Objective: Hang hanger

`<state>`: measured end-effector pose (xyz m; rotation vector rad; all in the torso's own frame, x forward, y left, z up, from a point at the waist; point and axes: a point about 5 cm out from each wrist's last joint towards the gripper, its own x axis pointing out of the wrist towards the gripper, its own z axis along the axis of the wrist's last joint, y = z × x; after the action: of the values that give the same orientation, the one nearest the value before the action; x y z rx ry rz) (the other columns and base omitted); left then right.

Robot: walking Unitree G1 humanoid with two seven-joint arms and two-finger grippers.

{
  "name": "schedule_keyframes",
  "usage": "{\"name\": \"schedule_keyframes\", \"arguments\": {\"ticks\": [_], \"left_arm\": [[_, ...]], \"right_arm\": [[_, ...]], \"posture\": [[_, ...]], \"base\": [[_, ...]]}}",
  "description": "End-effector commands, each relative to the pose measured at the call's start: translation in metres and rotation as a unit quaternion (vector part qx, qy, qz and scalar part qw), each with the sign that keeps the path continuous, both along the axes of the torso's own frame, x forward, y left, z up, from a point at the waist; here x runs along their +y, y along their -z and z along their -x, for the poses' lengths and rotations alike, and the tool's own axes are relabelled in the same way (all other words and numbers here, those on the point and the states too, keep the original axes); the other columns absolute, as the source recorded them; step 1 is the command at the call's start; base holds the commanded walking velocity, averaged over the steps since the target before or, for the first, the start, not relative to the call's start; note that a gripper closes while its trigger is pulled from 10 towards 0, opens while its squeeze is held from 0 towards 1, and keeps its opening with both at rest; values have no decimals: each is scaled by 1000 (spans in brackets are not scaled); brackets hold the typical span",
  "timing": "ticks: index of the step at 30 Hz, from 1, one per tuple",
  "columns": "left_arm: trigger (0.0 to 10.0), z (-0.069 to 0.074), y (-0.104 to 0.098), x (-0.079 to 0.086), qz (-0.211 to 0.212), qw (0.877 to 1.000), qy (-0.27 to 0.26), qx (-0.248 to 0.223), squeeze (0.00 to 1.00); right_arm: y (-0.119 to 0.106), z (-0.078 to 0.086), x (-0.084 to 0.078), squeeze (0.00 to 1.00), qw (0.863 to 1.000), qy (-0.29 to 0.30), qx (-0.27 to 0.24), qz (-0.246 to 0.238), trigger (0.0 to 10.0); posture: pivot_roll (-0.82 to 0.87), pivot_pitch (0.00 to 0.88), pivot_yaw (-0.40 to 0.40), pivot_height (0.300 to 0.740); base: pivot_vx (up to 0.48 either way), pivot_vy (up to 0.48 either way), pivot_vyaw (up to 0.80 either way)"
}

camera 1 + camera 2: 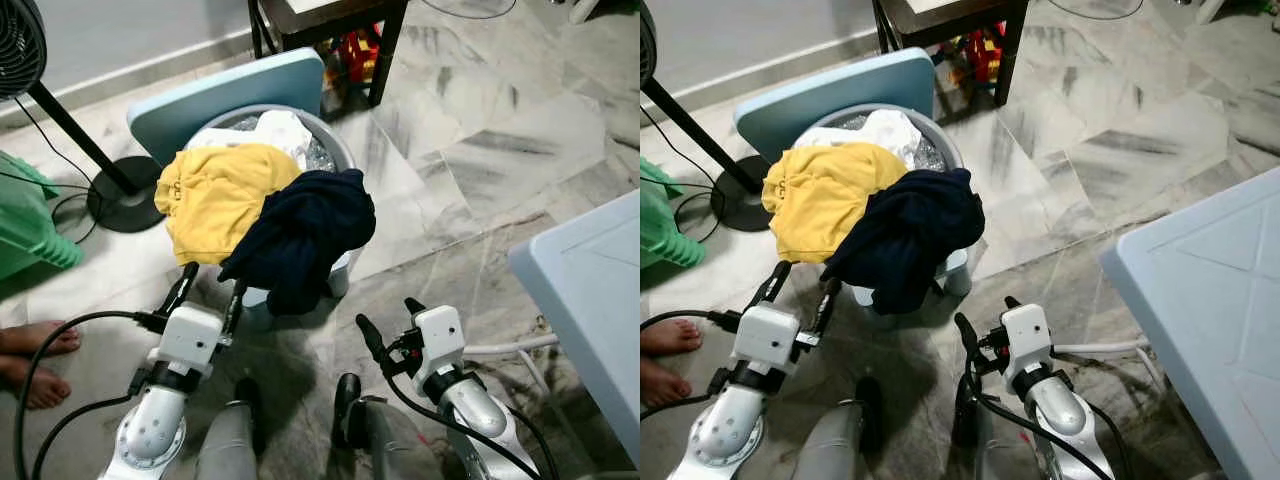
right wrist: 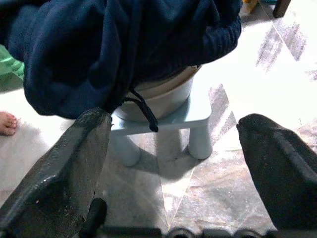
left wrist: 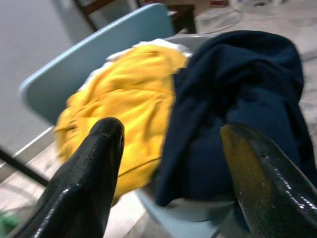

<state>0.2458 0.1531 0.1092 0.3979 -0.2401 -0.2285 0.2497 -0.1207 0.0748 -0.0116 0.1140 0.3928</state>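
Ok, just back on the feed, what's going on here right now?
The robot stands over a basket piled with laundry: a yellow garment and a dark navy one draped over the rim. The left tool is open and close to the navy garment's lower edge; the right tool is open too, lower and off to the side, holding nothing. No hanger can be made out. A person's bare feet are on the floor to the left.
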Motion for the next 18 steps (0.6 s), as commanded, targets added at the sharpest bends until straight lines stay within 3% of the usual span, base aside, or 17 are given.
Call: {"name": "schedule_keyframes", "arguments": {"ticks": [1, 3, 6, 7, 8, 9, 13, 17, 18], "left_arm": [[10000, 6, 20, -8, -6, 998, 31, 45, 1000], [10000, 5, 23, -11, -9, 998, 42, 54, 1000], [10000, -8, 41, -24, -49, 991, 83, 92, 1000], [10000, -11, 43, -25, -52, 990, 86, 99, 808], [10000, -12, 45, -26, -53, 989, 87, 103, 808], [10000, -15, 47, -29, -51, 988, 92, 111, 0], [10000, -24, 60, -36, -54, 984, 93, 144, 0], [10000, -27, 65, -39, -63, 982, 105, 147, 0], [9529, -29, 68, -38, -67, 981, 105, 150, 0]], "right_arm": [[7, 8, 1, 0, 1000, 0, 22, 0, 10000], [6, 9, 1, 0, 1000, 0, 22, -1, 10000], [3, 11, 0, 0, 1000, 5, 20, -1, 10000], [3, 12, -1, 0, 1000, 7, 21, 0, 10000], [2, 12, -1, 0, 1000, 8, 21, 0, 10000], [2, 13, -2, 0, 1000, 10, 21, 1, 10000], [1, 16, -3, 0, 1000, 16, 23, 2, 10000], [1, 17, -4, 0, 999, 21, 25, 3, 10000], [0, 17, -4, 0, 999, 22, 26, 3, 10000]], "posture": [[53, 522, -61, 740], [42, 522, -62, 740], [15, 525, -60, 740], [6, 526, -58, 740], [6, 526, -58, 740], [-2, 527, -56, 740], [-22, 530, -45, 740], [-33, 531, -43, 740], [-37, 531, -41, 740]], "base": [[0, 0, 0], [0, 0, 0], [0, 0, 0], [0, 0, 0], [0, 0, 0], [0, 0, 0], [0, 0, 0], [0, 0, 0], [0, 0, 0]]}}
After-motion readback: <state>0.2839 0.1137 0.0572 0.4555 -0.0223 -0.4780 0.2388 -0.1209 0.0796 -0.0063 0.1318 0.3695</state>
